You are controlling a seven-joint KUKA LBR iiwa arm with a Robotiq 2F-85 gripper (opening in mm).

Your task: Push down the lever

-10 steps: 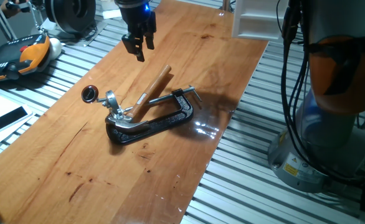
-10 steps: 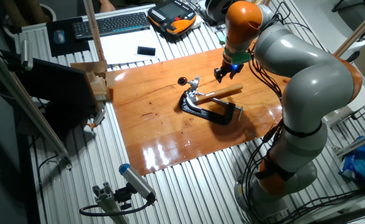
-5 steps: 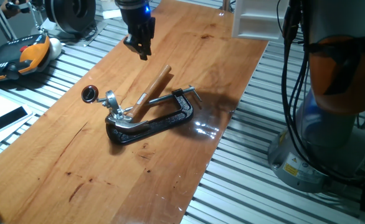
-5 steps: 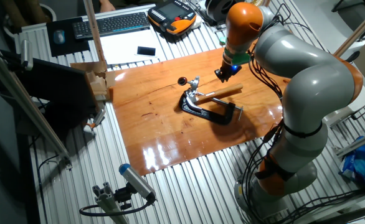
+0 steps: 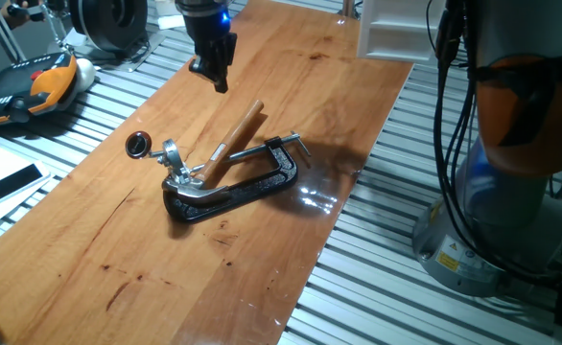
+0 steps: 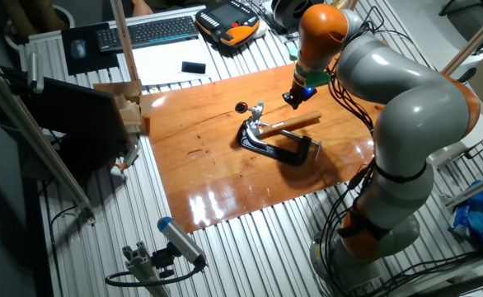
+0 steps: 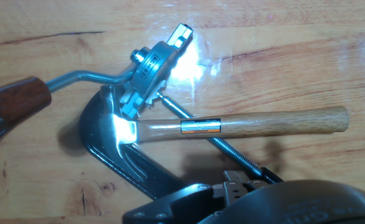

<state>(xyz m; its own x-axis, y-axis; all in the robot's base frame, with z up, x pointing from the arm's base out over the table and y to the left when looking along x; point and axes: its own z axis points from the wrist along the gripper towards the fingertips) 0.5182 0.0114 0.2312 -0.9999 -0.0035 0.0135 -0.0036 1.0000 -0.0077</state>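
Gripper [image 5: 217,77] hangs above the worktop [image 5: 118,249], well clear of the clamp [image 5: 233,187]; fingers look together. Lever [image 5: 152,149] juts from the silvery fitting [image 5: 174,158], knob [image 5: 137,145] raised. Best approach, I'd say: descend onto the knob, press straight down, avoid the wooden handle [image 5: 235,137].

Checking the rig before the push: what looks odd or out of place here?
A wooden-handled hammer lies across the black C-clamp on the table, beside the lever. Nothing looks spilled or broken.
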